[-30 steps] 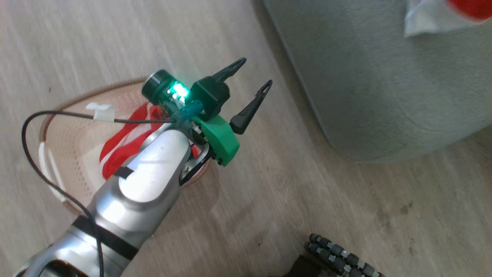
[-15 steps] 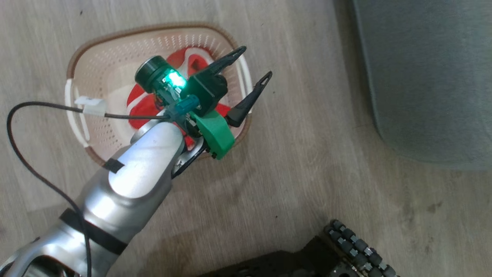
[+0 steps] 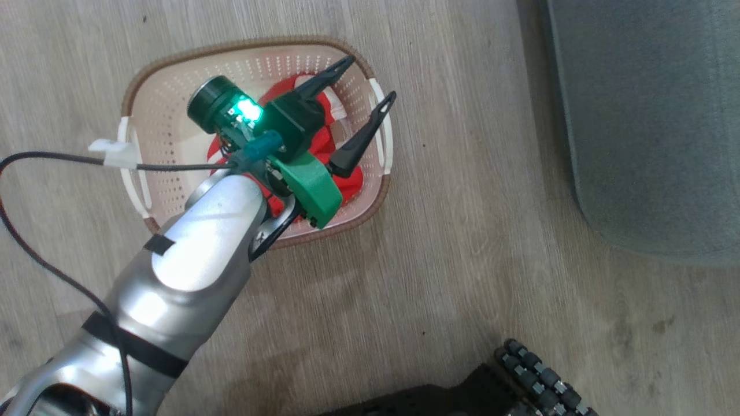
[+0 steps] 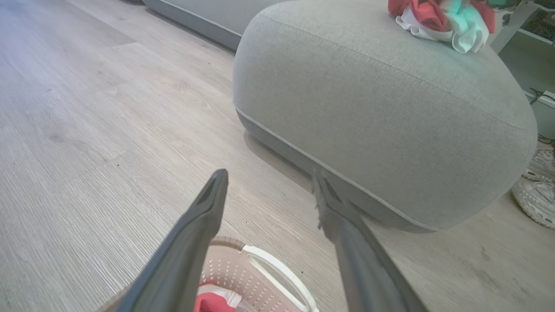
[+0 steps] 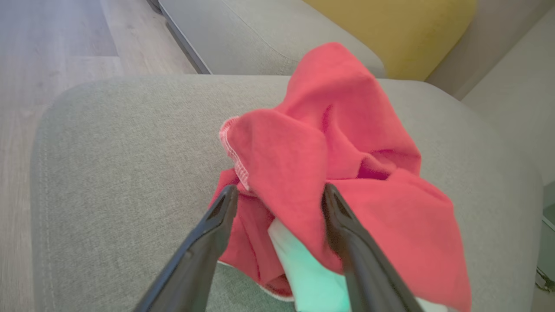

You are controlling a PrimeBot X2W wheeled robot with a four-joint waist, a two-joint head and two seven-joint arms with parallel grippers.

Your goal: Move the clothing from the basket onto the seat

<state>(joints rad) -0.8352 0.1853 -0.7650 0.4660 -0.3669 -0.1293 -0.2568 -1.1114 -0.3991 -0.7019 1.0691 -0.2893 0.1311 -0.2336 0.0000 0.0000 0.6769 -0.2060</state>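
Observation:
A cream perforated basket (image 3: 231, 46) with a brown rim stands on the wood floor, holding bright red clothing (image 3: 350, 180). My left gripper (image 3: 371, 77) hangs open and empty above the basket's right half. In the left wrist view its gripper (image 4: 269, 173) points toward the seat (image 4: 381, 108), with the basket (image 4: 230, 271) and a bit of the red clothing (image 4: 212, 302) below. On the grey-green seat (image 5: 121, 151) lies another red garment (image 5: 338, 143) with some white fabric. My right gripper (image 5: 279, 190) stands open, its fingers spread on either side of that bunched cloth.
The seat's rounded corner (image 3: 653, 115) lies right of the basket across a strip of floor. My wheeled base (image 3: 532, 381) is at the bottom. A black cable (image 3: 58, 159) trails off the left arm. White shoes (image 4: 535, 199) sit beside the seat; a yellow cushion (image 5: 390, 26) lies behind.
The head camera has swung, so the basket now sits fully under the left gripper and the garment on the seat has left the picture. The left gripper stays open.

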